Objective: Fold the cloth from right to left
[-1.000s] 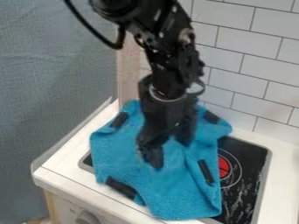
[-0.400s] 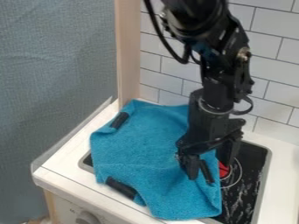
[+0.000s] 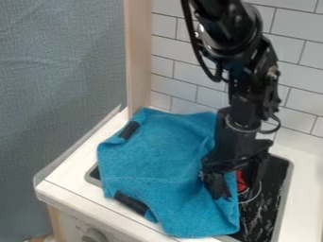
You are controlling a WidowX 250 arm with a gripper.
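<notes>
Blue cloth [image 3: 151,160] is being spread over most of the black stove top [image 3: 274,189], with its lower corner being draped past the near edge of the stove top and its left side being laid beyond the stove top's left edge. The right part of the stove top is being left uncovered. No fold from right to left is being shown across the stove top; the cloth is lying mostly open, with soft creases being formed over the stove top's middle.

Above the right part of the stove top, the black gripper [image 3: 236,181] is being pointed downward. Its two fingers are being held well apart, and one is being set against the cloth's right side over the stove top. Between them, a red burner spot [image 3: 241,181] on the stove top is being partly revealed. Nothing is being seen clamped in the gripper.

One black strip [image 3: 129,130] is being borne by the cloth near the stove top's far left corner, and another black strip [image 3: 131,202] is being borne near the stove top's near left edge. Around the stove top, a white counter [image 3: 306,175] is being seen; behind the stove top, a tiled wall [image 3: 189,75] is being seen.
</notes>
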